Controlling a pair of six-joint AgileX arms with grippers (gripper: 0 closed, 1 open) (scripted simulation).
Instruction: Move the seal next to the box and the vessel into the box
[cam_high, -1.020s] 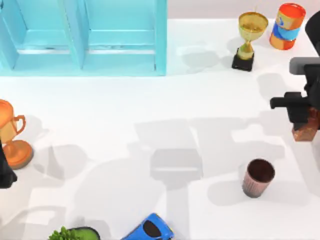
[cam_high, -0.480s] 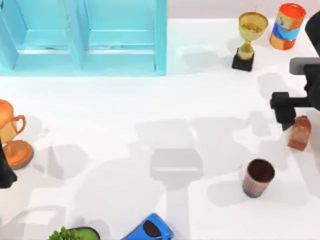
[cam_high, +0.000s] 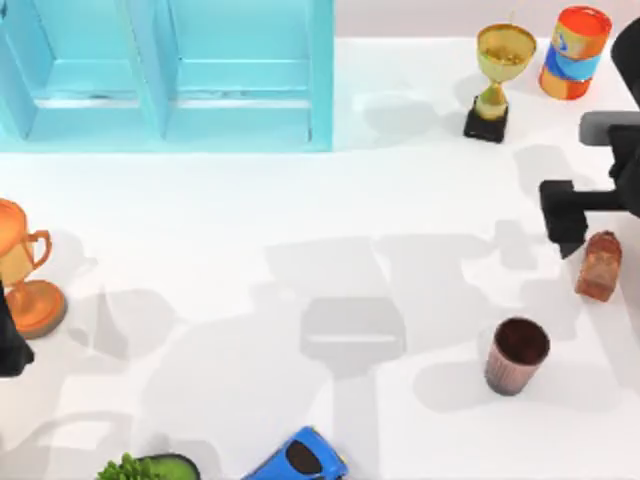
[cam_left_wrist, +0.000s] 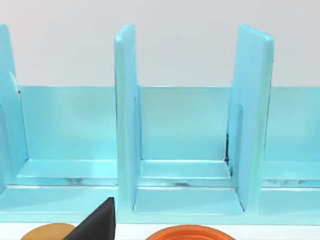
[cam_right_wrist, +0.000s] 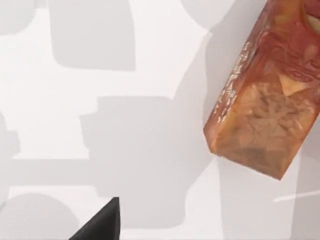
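Two task things sitting near table's right edge: seal (cam_high: 599, 265) just beside my right gripper (cam_high: 566, 218), ungrasped; vessel (cam_high: 516, 356) nearer front edge. Finger state: cannot tell. Seal step pending; next, regrasp, carry beside box (cam_high: 165, 75). Left gripper (cam_high: 10, 345) parking at left edge.

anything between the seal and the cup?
No. In the top view the stretch of table between the seal and the cup is bare, with only shadow on it.
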